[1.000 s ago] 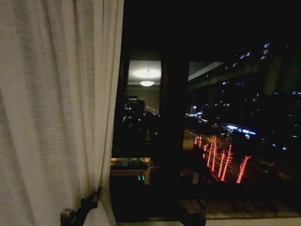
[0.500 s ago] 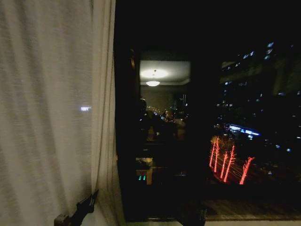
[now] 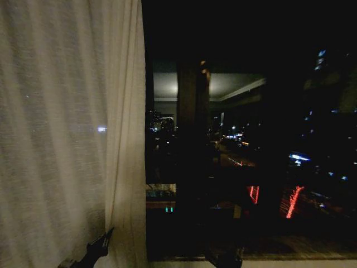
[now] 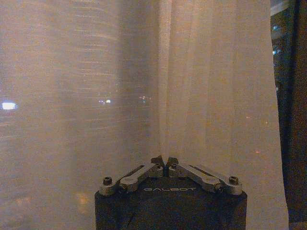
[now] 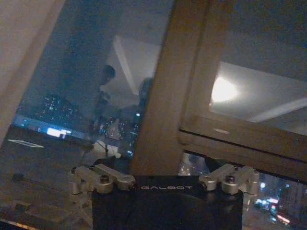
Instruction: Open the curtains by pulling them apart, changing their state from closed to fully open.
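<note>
Compared with the earlier head views, the free edge of the curtain (image 3: 72,139) sits at nearly the same place, but the reflections in the window glass (image 3: 251,139) have slid sideways, so we read a shift of the window sash, not a fabric move; the left gripper (image 3: 92,252) remains low against the hem region.

The sheer off-white panel occupies the robot's left side of the head view, hanging in vertical pleats, with its inner edge bunched into a thicker fold. City lights shine through the weave, which we take as evidence of a light, soft, limp cloth that will drape and slip rather than push; a pinch on the gathered edge fold, where several layers stack, should hold better than a pinch on a single flat layer. Only this one panel is visible, and the dark pane to its right is already uncovered.

In the left wrist view, the left gripper (image 4: 165,163) has its fingertips (image 4: 157,162) drawn together, meeting at the pleat. Whether cloth is actually caught between them is hard to confirm, though it appears so.

In the right wrist view, the right gripper (image 5: 163,179) has its fingers (image 5: 103,181) spread wide, holding nothing, facing the window frame (image 5: 168,96) and the glass.
</note>
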